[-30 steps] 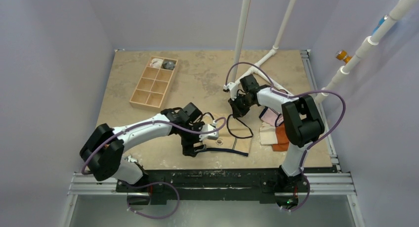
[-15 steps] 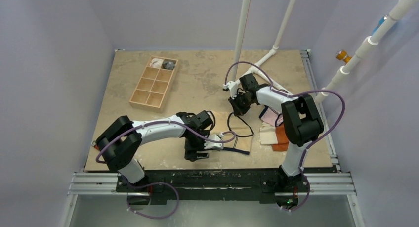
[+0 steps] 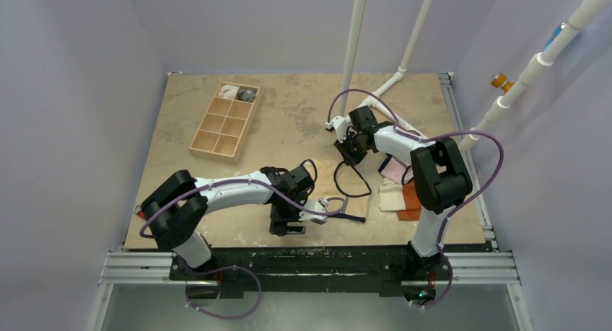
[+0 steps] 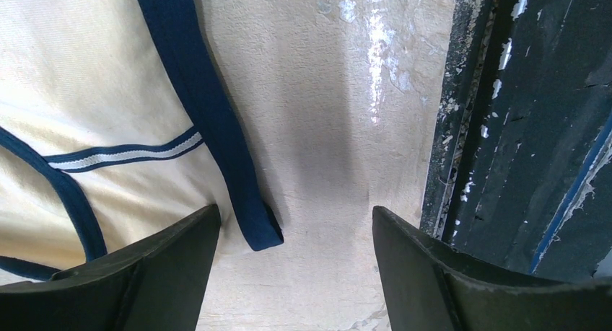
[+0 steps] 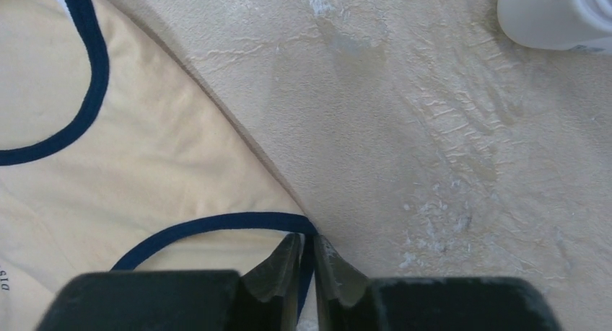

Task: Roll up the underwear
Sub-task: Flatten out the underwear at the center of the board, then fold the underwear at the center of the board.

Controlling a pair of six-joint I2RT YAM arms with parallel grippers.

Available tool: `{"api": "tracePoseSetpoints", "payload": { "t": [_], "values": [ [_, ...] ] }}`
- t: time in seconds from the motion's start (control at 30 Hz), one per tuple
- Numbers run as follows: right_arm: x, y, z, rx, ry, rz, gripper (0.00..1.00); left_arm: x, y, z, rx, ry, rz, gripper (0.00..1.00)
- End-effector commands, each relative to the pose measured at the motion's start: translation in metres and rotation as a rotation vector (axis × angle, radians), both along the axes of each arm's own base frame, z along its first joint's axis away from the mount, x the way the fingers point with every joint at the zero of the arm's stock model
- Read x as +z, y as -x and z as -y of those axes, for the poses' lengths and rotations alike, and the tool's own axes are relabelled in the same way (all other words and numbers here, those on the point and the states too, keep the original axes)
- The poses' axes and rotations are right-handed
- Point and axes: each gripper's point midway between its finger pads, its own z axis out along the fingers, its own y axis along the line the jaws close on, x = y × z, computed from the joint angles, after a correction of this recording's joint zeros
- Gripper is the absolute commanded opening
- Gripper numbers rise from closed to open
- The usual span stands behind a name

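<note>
Soft, light and limp, the underwear [image 3: 352, 201] lies flat on the desk [image 3: 289, 122] at lower centre, right fingers [image 5: 278, 270] pinched narrow on its navy edging [image 5: 216, 221], left fingers [image 4: 166, 266] wide over the waistband [image 4: 209, 115], holding nothing.

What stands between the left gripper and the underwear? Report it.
Nothing visible does. The left gripper is open just above the table, and the navy band end of the underwear lies uncovered just inside its open jaws, with nothing over it.
</note>
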Motion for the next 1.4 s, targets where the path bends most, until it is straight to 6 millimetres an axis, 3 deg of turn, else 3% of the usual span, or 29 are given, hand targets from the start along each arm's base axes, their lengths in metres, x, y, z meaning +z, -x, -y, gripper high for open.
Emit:
{"api": "tracePoseSetpoints", "payload": {
  "t": [0.0, 0.13, 0.27, 0.43, 0.63, 0.83, 0.97, 1.1, 1.37],
  "values": [
    [-0.002, 0.001, 0.009, 0.010, 0.044, -0.007, 0.22, -0.012, 0.004, -0.008, 0.006, -0.033, -0.008, 0.77],
    [0.013, 0.008, 0.002, 0.038, -0.003, -0.018, 0.47, -0.006, -0.010, 0.003, 0.050, -0.001, 0.044, 0.77],
    [0.036, 0.015, -0.004, 0.048, -0.056, -0.002, 0.56, 0.004, -0.022, 0.013, 0.109, 0.048, 0.071, 0.78],
    [0.058, 0.027, 0.006, 0.034, -0.054, 0.038, 0.58, 0.022, -0.035, 0.018, 0.187, 0.140, 0.069, 0.81],
    [0.070, 0.048, 0.024, 0.007, -0.037, 0.051, 0.59, 0.056, -0.042, 0.015, 0.258, 0.270, 0.035, 0.87],
    [0.060, 0.078, 0.036, 0.035, -0.006, 0.003, 0.59, 0.079, -0.066, 0.000, 0.382, 0.342, 0.090, 0.94],
    [0.058, 0.083, 0.036, 0.049, -0.015, 0.008, 0.59, 0.079, -0.100, -0.020, 0.583, 0.311, 0.114, 0.96],
    [0.059, 0.082, 0.032, 0.053, -0.040, 0.009, 0.59, 0.074, -0.121, -0.037, 0.777, 0.277, 0.005, 0.94],
    [0.058, 0.081, 0.031, 0.048, -0.046, 0.014, 0.58, 0.051, -0.113, -0.030, 0.830, 0.202, -0.183, 0.83]
  ]
}}
